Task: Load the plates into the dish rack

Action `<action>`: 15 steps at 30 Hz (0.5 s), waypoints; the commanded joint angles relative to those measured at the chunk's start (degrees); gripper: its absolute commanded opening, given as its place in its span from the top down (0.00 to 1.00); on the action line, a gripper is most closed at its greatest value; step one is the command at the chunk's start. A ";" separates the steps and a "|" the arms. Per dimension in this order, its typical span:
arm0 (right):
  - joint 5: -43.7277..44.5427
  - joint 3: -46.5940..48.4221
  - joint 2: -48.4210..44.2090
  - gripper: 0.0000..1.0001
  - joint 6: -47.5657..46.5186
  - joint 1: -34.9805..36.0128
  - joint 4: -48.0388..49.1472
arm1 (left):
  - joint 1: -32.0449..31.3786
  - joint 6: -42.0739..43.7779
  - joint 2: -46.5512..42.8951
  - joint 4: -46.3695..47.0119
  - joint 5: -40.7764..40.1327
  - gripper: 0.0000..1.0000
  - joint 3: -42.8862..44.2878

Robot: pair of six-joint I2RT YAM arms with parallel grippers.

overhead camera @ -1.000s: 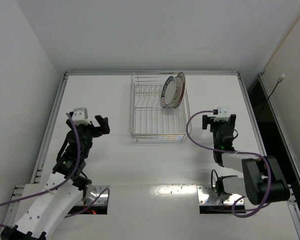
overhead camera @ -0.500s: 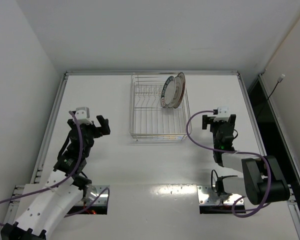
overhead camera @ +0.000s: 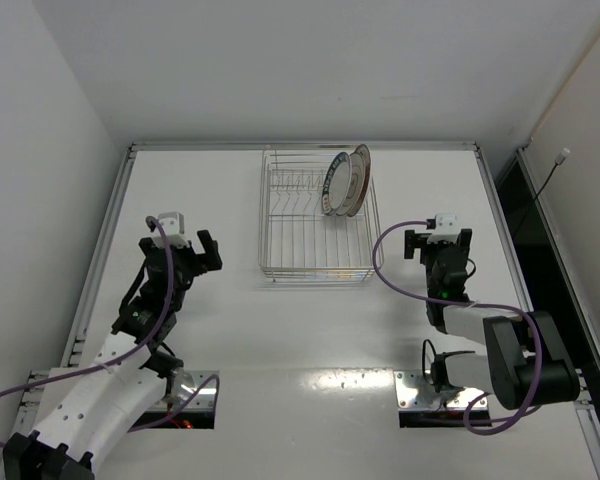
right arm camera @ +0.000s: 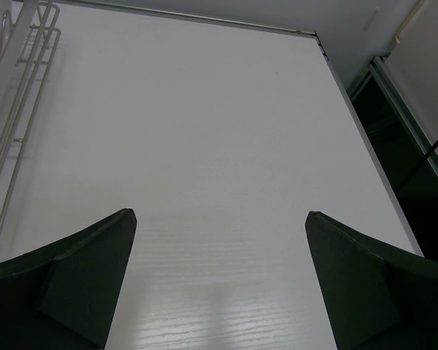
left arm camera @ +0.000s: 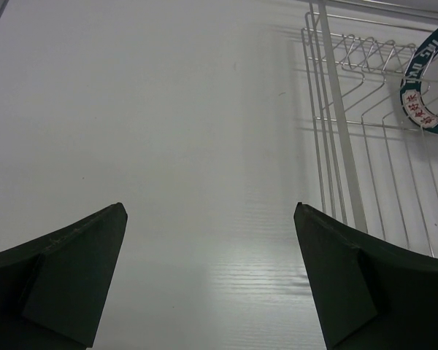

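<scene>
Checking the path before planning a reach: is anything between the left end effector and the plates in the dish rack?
Only the wire side wall and prongs of the dish rack itself. The plates stand at its far right side. The open left end effector has only bare table before the rack.

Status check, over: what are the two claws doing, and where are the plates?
Left gripper open, empty. Right gripper open, empty. Plates standing in dish rack, right side. No obstruction seen.

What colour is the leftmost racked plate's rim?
The plate has a dark teal rim; left wrist view shows it best.
</scene>
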 commanded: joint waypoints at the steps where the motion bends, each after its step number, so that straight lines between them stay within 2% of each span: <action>1: -0.96 1.84 0.22 0.01 1.28 -0.29 2.62 | -0.66 0.76 0.11 1.15 -0.32 0.01 2.32; 15: -0.96 1.84 0.22 0.01 1.28 -0.29 2.62 | -0.66 0.76 0.11 1.15 0.21 0.01 2.32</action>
